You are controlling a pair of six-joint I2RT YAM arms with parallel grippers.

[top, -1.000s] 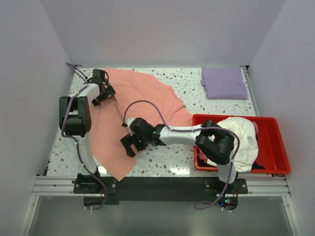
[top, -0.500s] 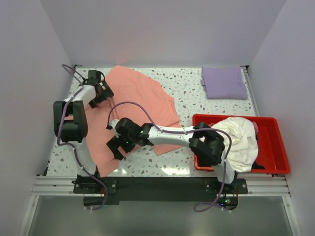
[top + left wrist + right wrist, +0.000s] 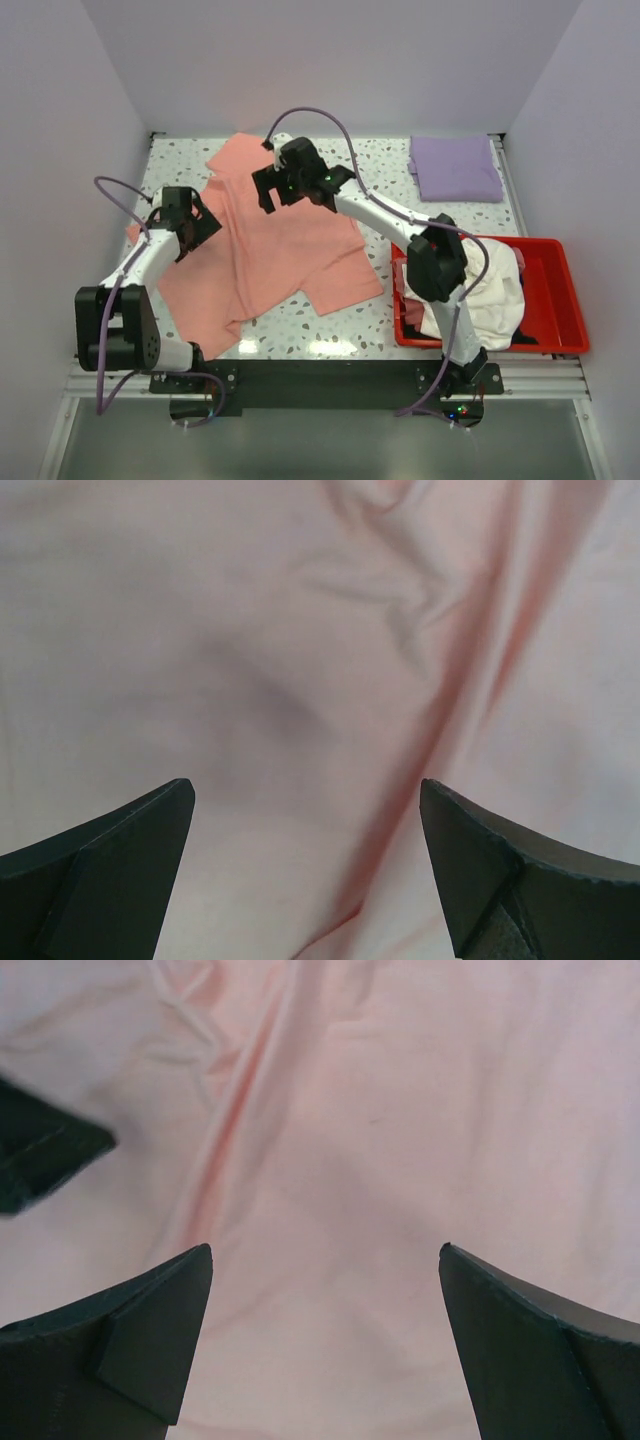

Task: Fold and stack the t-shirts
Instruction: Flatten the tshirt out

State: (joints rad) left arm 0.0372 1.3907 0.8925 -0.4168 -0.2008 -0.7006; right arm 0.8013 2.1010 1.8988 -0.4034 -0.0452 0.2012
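Observation:
A salmon-pink t-shirt (image 3: 280,240) lies spread out and wrinkled on the speckled table. My left gripper (image 3: 200,228) is open and empty just above the shirt's left part; its view shows only pink cloth (image 3: 300,660) between the jaws (image 3: 305,810). My right gripper (image 3: 268,195) is open and empty over the shirt's far part, with pink cloth (image 3: 400,1110) under it (image 3: 325,1260). A folded lavender t-shirt (image 3: 455,168) lies at the back right. A cream-white t-shirt (image 3: 490,280) is heaped in the red bin, with a bit of black cloth (image 3: 522,338) under it.
The red plastic bin (image 3: 560,300) stands at the front right, next to the right arm's base. Walls close in the table on the left, back and right. A dark shape (image 3: 40,1155) shows at the left edge of the right wrist view.
My right gripper has swung from the shirt's near edge to its far part. My left gripper has moved from the back left corner nearer. The shirt now lies spread wider.

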